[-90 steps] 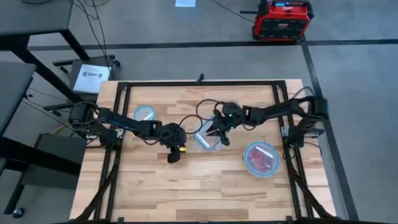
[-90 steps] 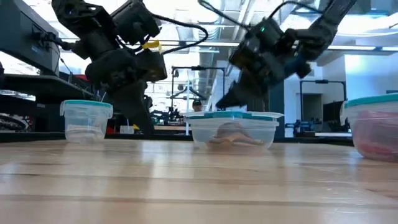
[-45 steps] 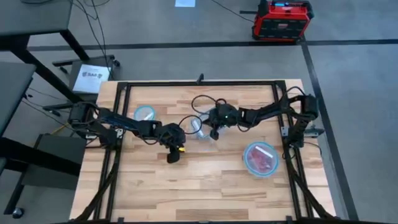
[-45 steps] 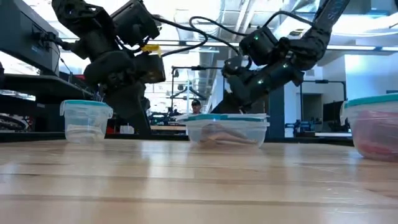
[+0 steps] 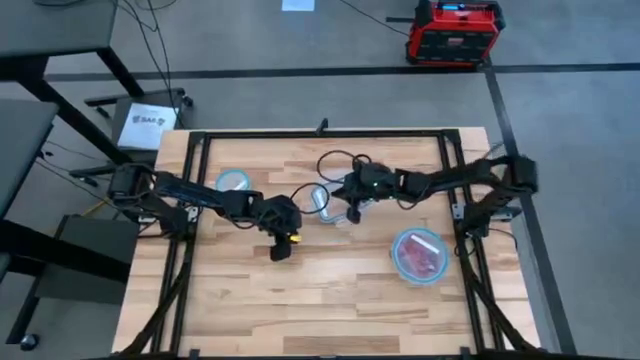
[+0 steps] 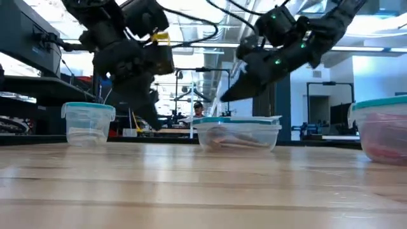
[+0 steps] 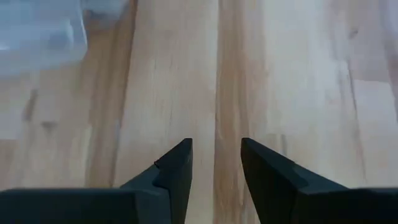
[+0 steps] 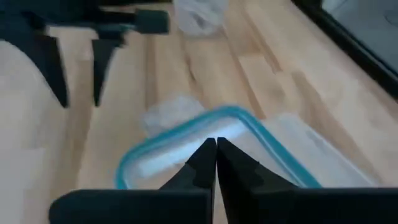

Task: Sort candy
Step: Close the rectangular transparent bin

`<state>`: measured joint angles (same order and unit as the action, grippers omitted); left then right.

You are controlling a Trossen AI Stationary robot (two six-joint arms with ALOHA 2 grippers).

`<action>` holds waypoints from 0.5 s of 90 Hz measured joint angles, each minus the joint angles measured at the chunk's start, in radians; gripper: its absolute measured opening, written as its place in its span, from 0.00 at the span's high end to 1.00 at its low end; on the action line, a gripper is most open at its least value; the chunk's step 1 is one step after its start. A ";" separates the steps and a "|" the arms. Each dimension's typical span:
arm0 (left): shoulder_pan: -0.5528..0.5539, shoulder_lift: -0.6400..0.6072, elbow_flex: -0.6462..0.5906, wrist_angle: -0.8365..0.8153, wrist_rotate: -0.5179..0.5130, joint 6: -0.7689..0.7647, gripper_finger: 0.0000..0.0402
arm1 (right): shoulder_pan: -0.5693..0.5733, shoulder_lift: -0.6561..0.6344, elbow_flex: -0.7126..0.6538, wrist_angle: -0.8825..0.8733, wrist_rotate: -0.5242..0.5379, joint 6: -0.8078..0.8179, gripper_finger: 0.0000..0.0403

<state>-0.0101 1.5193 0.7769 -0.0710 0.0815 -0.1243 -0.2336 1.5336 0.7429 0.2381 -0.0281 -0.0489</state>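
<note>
- High view: we see the pale wooden slatted table (image 5: 330, 290) with both dark arms meeting near its middle.
- We find the left gripper (image 7: 216, 157) just above bare wood, its two dark fingers (image 7: 176, 167) parted by a clear gap and gripping nothing; in the high view this gripper (image 5: 281, 243) sits left of centre, beside its yellow fitting.
- We see the right gripper (image 8: 216, 149) above the middle clear blue-rimmed rectangular container (image 8: 186, 140), its fingers pressed together with nothing visible between them; in the low view it (image 6: 230, 95) hangs just over that container (image 6: 238, 132).
- Pale, brownish candy (image 6: 232, 135) shows through the middle container's wall, too blurred for us to count.
- Red and magenta wrapped candy (image 5: 418, 257) fills the round clear blue-rimmed container (image 5: 398, 243) near the table's right side, well apart from both grippers.
- A third small clear blue-rimmed container (image 5: 233, 182) stands toward the table's far left; we cannot tell what it holds.
</note>
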 joint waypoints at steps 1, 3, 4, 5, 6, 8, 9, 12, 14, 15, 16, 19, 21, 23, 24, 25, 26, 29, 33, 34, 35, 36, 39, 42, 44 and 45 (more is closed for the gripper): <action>0.000 -0.001 0.000 0.004 -0.005 0.003 0.69 | -0.001 -0.011 0.000 -0.021 0.000 -0.002 1.00; 0.000 -0.002 0.000 0.017 -0.015 0.010 0.69 | -0.006 -0.033 0.000 -0.054 0.003 -0.009 1.00; 0.000 -0.003 0.000 0.022 -0.022 0.013 0.69 | -0.007 -0.045 0.000 -0.071 0.004 -0.012 1.00; 0.000 -0.004 0.000 0.026 -0.030 0.016 0.69 | -0.009 -0.057 0.000 -0.086 0.005 -0.017 1.00; 0.000 -0.005 0.000 0.029 -0.037 0.020 0.69 | -0.011 -0.069 0.000 -0.102 0.005 -0.023 1.00; 0.000 -0.006 0.000 0.028 -0.057 0.027 0.69 | -0.013 -0.093 0.000 -0.131 0.005 -0.034 1.00; 0.000 -0.007 0.000 0.025 -0.064 0.030 0.69 | -0.012 -0.105 0.000 -0.145 0.004 -0.040 1.00; 0.001 -0.008 -0.001 0.026 -0.086 0.041 0.69 | -0.011 -0.134 0.002 -0.178 0.001 -0.053 1.00; 0.003 -0.008 -0.001 0.033 -0.100 0.049 0.69 | -0.011 -0.152 0.003 -0.199 -0.001 -0.056 1.00; 0.004 -0.008 -0.001 0.038 -0.105 0.053 0.69 | -0.010 -0.159 0.003 -0.210 -0.002 -0.057 1.00; 0.004 -0.008 -0.001 0.044 -0.110 0.057 0.69 | -0.010 -0.165 0.004 -0.220 -0.003 -0.057 1.00; 0.006 -0.008 -0.001 0.055 -0.117 0.068 0.69 | -0.011 -0.171 0.003 -0.244 -0.005 -0.053 1.00; 0.008 -0.008 -0.001 0.061 -0.119 0.075 0.69 | -0.012 -0.171 0.003 -0.255 -0.006 -0.047 1.00; 0.011 -0.008 -0.001 0.066 -0.119 0.078 0.69 | -0.013 -0.171 0.003 -0.266 -0.007 -0.042 1.00; 0.012 -0.008 -0.001 0.069 -0.120 0.080 0.69 | -0.012 -0.170 0.003 -0.272 -0.008 -0.041 1.00; 0.013 -0.008 -0.001 0.073 -0.120 0.081 0.69 | -0.012 -0.169 0.002 -0.279 -0.009 -0.041 1.00; 0.014 -0.008 -0.001 0.077 -0.120 0.083 0.69 | -0.009 -0.167 0.002 -0.288 -0.009 -0.040 1.00; 0.016 -0.008 -0.001 0.083 -0.120 0.086 0.69 | -0.001 -0.159 0.001 -0.306 -0.008 -0.036 1.00; 0.020 -0.008 -0.001 0.083 -0.120 0.086 0.69 | 0.008 -0.150 0.001 -0.310 -0.008 -0.030 1.00; 0.021 -0.008 -0.001 0.083 -0.120 0.086 0.69 | 0.009 -0.147 0.002 -0.311 -0.008 -0.029 1.00; 0.022 -0.008 -0.001 0.084 -0.120 0.086 0.69 | 0.011 -0.143 0.002 -0.314 -0.008 -0.027 1.00; 0.022 -0.008 -0.001 0.084 -0.120 0.086 0.69 | 0.013 -0.140 0.002 -0.317 -0.007 -0.027 1.00; 0.024 -0.008 -0.001 0.084 -0.120 0.086 0.69 | 0.019 -0.130 0.002 -0.328 0.000 -0.022 1.00; 0.024 -0.008 -0.001 0.083 -0.121 0.086 0.69 | 0.023 -0.123 0.002 -0.335 0.016 -0.014 1.00; 0.024 -0.008 -0.001 0.081 -0.121 0.086 0.69 | 0.022 -0.120 0.002 -0.337 0.027 -0.009 1.00; 0.024 -0.008 -0.001 0.080 -0.121 0.086 0.69 | 0.021 -0.118 0.002 -0.339 0.033 -0.006 1.00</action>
<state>0.0143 1.5108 0.7755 0.0092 -0.0394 -0.0380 -0.2131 1.4151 0.7448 -0.1005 0.0053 -0.0547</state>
